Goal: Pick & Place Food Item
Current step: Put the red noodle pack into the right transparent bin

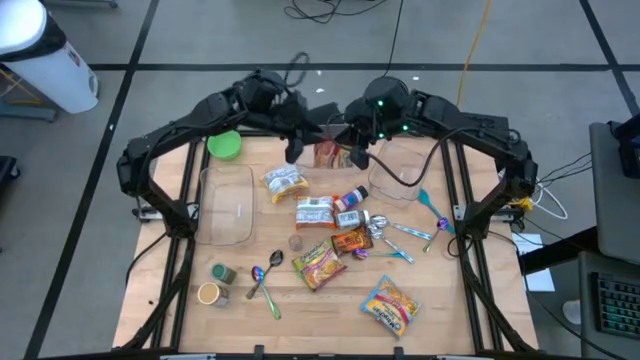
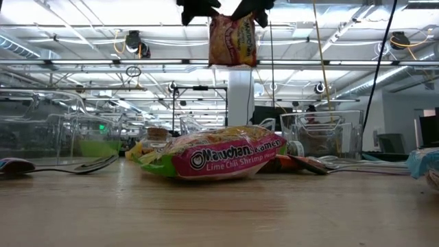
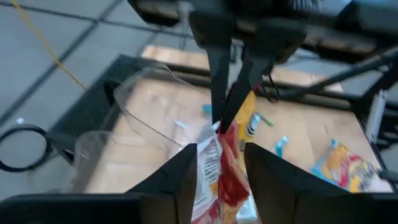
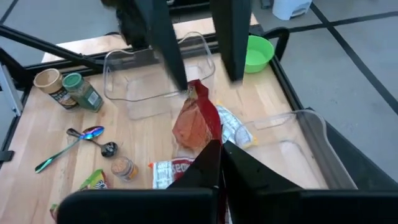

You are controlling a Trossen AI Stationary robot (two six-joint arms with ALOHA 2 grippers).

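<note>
A red and yellow food packet (image 2: 233,40) hangs high over the table's far middle, between my two grippers. My right gripper (image 4: 221,152) comes from the right and is shut on it. My left gripper (image 3: 221,155) comes from the left and is open, with one finger on each side of the packet's other end (image 3: 227,180). From above, the packet (image 1: 328,154) shows between my left gripper (image 1: 296,150) and my right gripper (image 1: 357,157). My left gripper stands open around the packet's left end; whether a finger (image 3: 186,177) still touches it, I cannot tell. My right gripper pinches the packet's upper edge (image 4: 208,138) between its two fingers, slanting down from the table's right side. The packet hangs upright below the fingers, clear of the table.
A clear container (image 1: 228,205) and a green bowl (image 1: 224,146) stand at the left, and another clear container (image 1: 400,168) at the far right. Several packets, among them a ramen packet (image 2: 212,159), lie mid-table with spoons (image 1: 262,275) and small jars (image 1: 215,283).
</note>
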